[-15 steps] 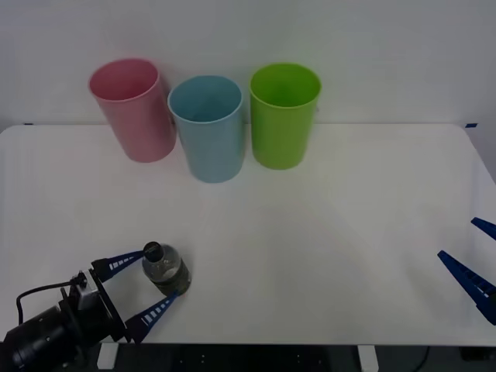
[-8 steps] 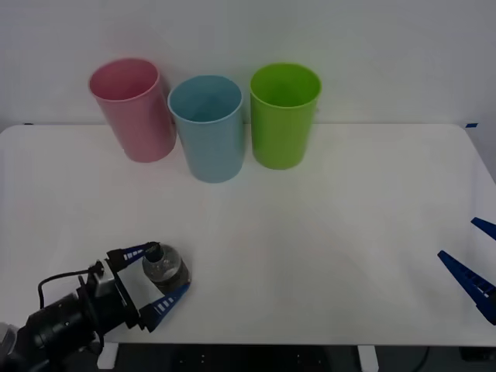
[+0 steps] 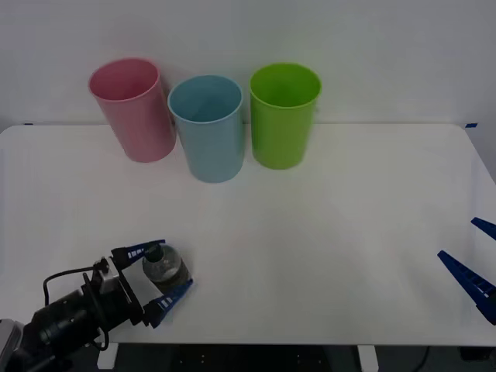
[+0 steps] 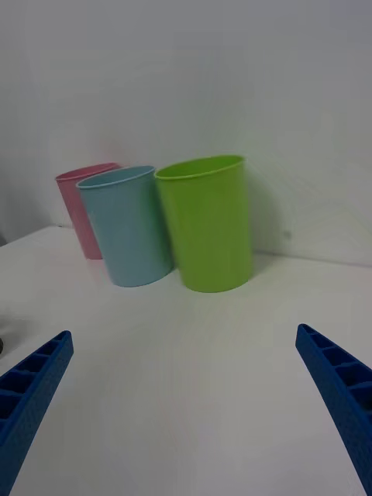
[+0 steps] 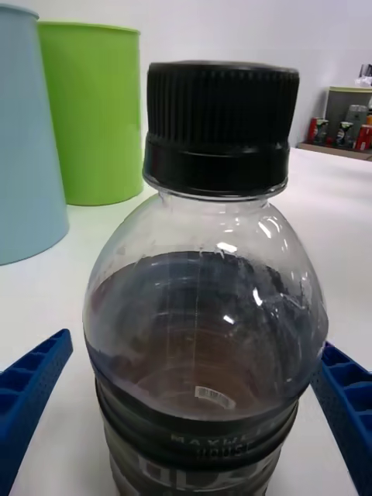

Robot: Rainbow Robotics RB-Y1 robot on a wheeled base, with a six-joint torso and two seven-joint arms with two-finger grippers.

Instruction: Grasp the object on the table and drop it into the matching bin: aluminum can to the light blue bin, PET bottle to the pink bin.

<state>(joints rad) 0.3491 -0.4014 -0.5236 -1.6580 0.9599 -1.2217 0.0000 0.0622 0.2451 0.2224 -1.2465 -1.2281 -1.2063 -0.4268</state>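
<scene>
- Over the last second the left claw (image 3: 160, 273) had narrowed around the PET bottle (image 3: 163, 266); its blue fingers (image 3: 142, 250) flanked the body closely, though whether they were actually pressing it I could not tell.
- That suggested the grasp was nearly made, with the lift yet to come.
- The bottle stood upright near the table's (image 3: 333, 201) front left edge, well apart from the bins, dark liquid inside.
- The pink bin (image 3: 133, 108), its target, stood far left in the back row, beside the light blue bin (image 3: 208, 128) and a lime green bin (image 3: 284, 115); nothing showed inside them.
- The right claw (image 3: 471, 260) waited spread at the table's right edge.
</scene>
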